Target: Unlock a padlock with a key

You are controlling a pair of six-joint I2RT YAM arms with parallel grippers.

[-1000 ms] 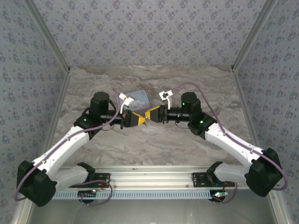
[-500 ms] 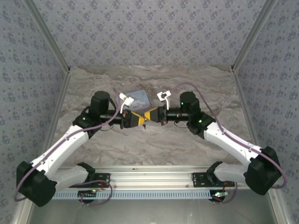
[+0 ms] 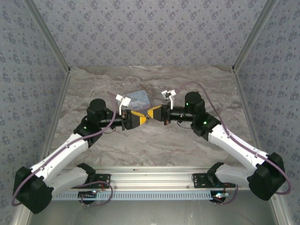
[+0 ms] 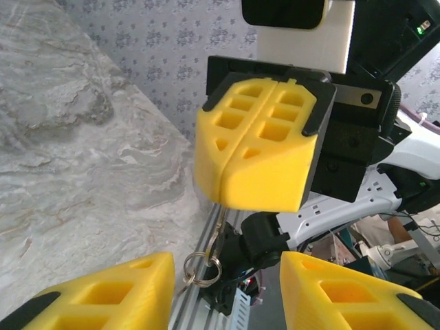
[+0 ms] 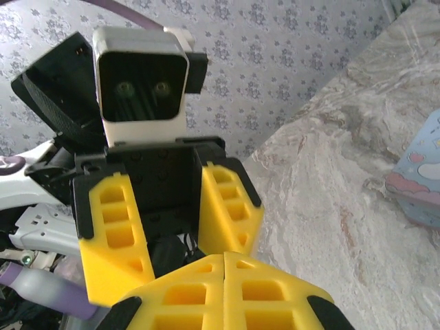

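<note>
**Q:** What is here, and how many of each?

**A:** One marbled table (image 3: 187, 140). Two white arms, the left arm (image 3: 65, 150) and the right arm (image 3: 234, 145). One pale-blue tin (image 3: 139, 97) lies flat on the table, just beyond the spot where the grippers meet. One key (image 4: 221, 221) carries two rings (image 4: 202, 268).

**Q:** How are the arms posed?

**A:** Each reaches inward from its near corner, elbow out. The left gripper (image 3: 143, 117) and the right gripper (image 3: 151, 114) face each other tip to tip above the table's middle.

**Q:** And the jaws?

**A:** The left gripper's yellow fingers (image 4: 103, 295) stand apart. The right gripper's fingers are pressed together, pinching the key. Its shaft pokes from their seam and the rings dangle below it.

**Q:** Where is the padlock?

**A:** I cannot tell. The right wrist view shows a dark shape between the left gripper's fingers, too unclear to name.
</note>
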